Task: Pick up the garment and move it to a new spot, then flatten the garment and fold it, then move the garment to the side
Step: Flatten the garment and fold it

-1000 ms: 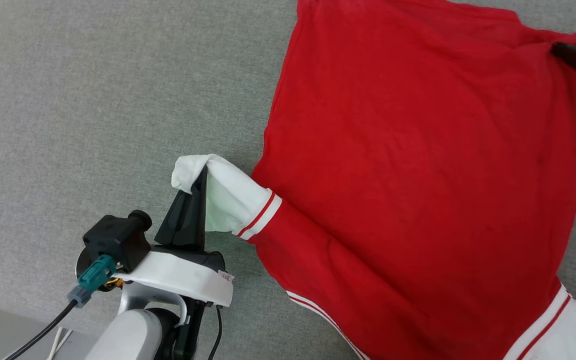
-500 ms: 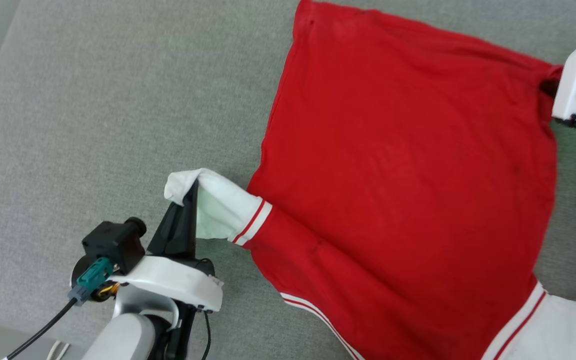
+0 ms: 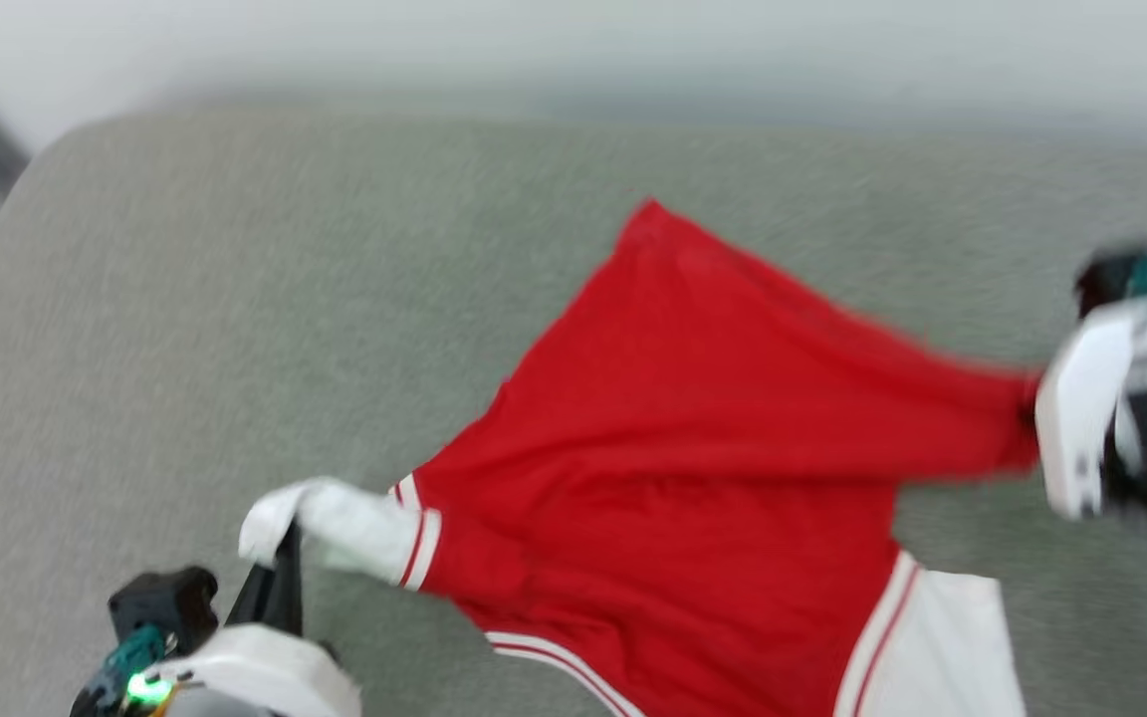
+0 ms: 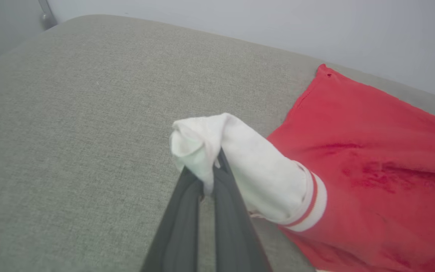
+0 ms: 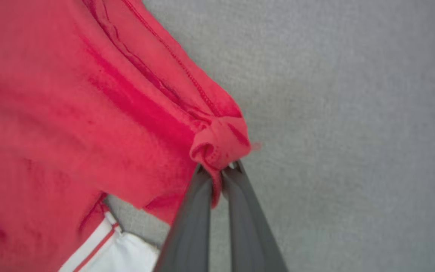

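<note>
- Kept the left gripper [image 4: 210,177] pinched tight on the white sleeve end [image 4: 247,177], same as a second ago.
- Tugged the garment [image 3: 693,448] out of its flat shape. Showed long folds running off to the right, with its far corner seeming to rest on the grey cushion [image 3: 185,299].
- Snapped the right gripper [image 5: 225,170] together on the red hem corner [image 5: 221,143], after standing wide a second ago.
- Looked down from a raised head view too, so not all of that shift came from the cloth.
- Meant, most likely, both ends held and the carry to a new spot just starting. No smoothing or folding yet.
- Looked rough, grey and woven all over the cushion, with a round corner at the left.
- Scrunched the soft sleeve end into a lump over the finger tips, just above a striped band [image 4: 312,204] of red and white.
- Looked thin, floppy and bright red across the body, with a stitched edge.
- Left the other white sleeve end [image 3: 942,647] lying flat at the lower right.
</note>
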